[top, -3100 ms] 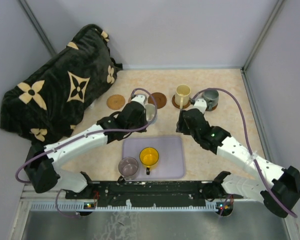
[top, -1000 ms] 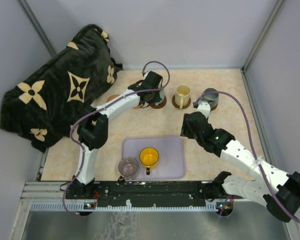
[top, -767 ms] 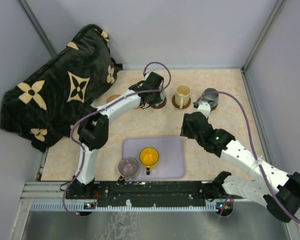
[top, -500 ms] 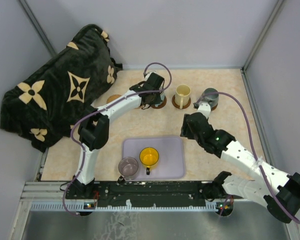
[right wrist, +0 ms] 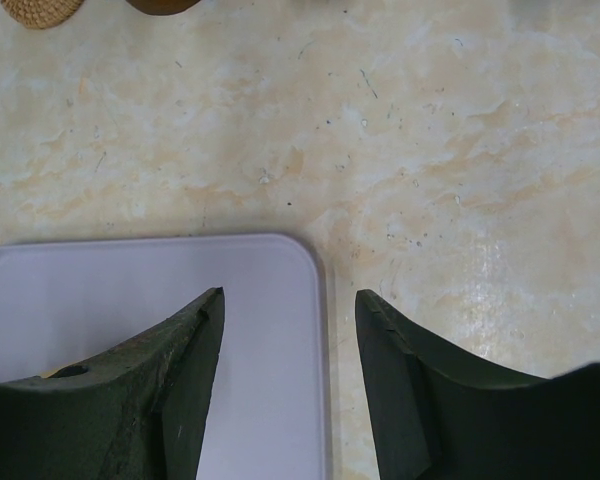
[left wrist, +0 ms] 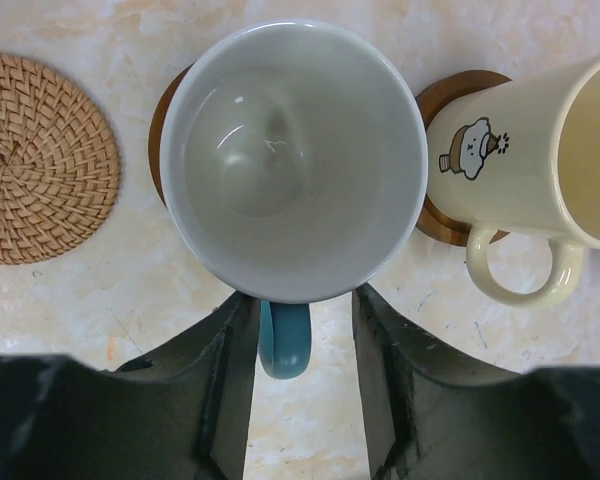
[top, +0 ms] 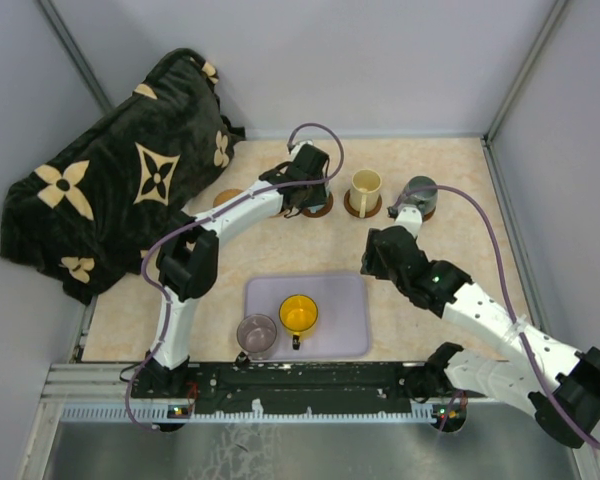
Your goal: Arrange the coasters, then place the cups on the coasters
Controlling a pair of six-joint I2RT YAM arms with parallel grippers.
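Left tool (left wrist: 303, 300) just let go of white cup (left wrist: 292, 160): jaws parted beside its blue handle (left wrist: 283, 345) at 6 o'clock, probably clear. Cup now sits on dark coaster (left wrist: 162, 110) (cream cup (left wrist: 520, 150) at 3 o'clock), so third placed. Right tool (right wrist: 288, 300) released, empty, over tray (right wrist: 130, 300).

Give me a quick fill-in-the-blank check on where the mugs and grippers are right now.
The white mug stands on a dark coaster, its ____ handle between the left gripper's fingers.
The woven coaster beside it carries ____.
The yellow mug stands in the middle of the lavender ____.
The right gripper, jaws ____, hangs over a corner of that tray.
Missing words: blue; nothing; tray; open.
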